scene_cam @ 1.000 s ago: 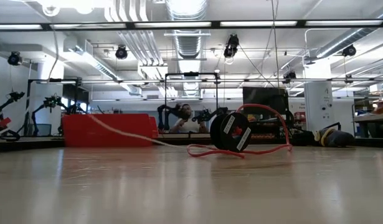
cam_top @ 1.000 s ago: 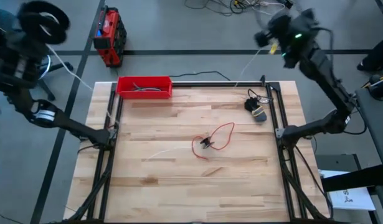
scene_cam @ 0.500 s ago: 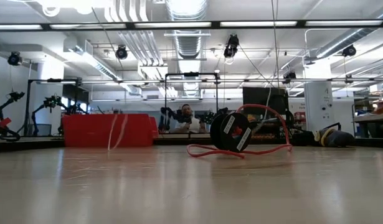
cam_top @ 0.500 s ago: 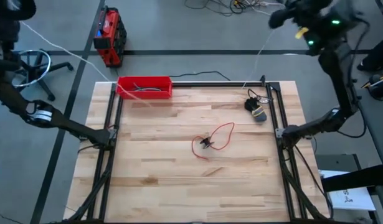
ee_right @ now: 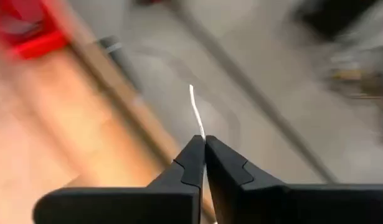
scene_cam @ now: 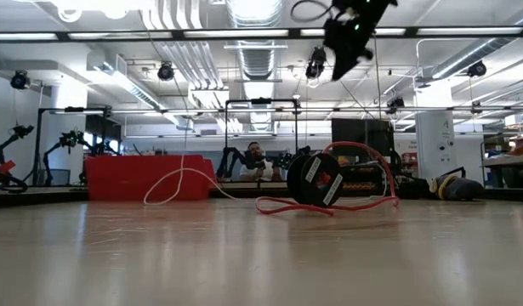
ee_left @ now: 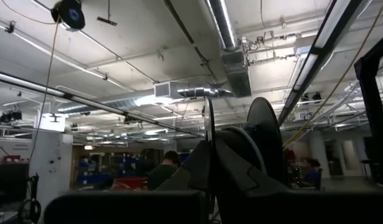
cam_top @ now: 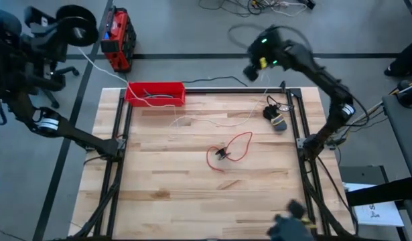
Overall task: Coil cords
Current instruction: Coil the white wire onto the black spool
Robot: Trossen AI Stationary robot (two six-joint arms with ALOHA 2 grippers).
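The red cord (cam_top: 240,144) lies in a loose loop at the table's middle, its black disc (scene_cam: 316,180) standing on edge. The white cord (cam_top: 212,122) sags slack between both grippers, and its middle lies on the table's far half, looping in front of the tray (scene_cam: 180,183). My left gripper (cam_top: 58,33) is raised beyond the table's far left corner, shut on the white cord's black disc end (cam_top: 77,19). My right gripper (cam_top: 256,67) is high over the far edge (scene_cam: 350,34), shut on the cord's other end. My left gripper pinches the black disc piece at the white cord's end; its thin edge (ee_left: 208,134) stands up between the two fingers, clear of the table. My right gripper pinches the white cord (ee_right: 196,118) between its fingertips, a short free end beyond them. The cord hangs slack down to the table.
A red tray (cam_top: 155,92) with dark cables sits at the far left edge. A dark bundled object (cam_top: 276,119) lies at the far right. Black frame rails run along the table's left, right and far sides. A red toolbox (cam_top: 117,40) stands on the floor beyond.
My right gripper has swung from beyond the far right corner leftward and down, over the table's far edge. My left gripper has come back toward the table from the far left. The white cord, already sagging to the table, has gone slacker and more of it now lies on the table.
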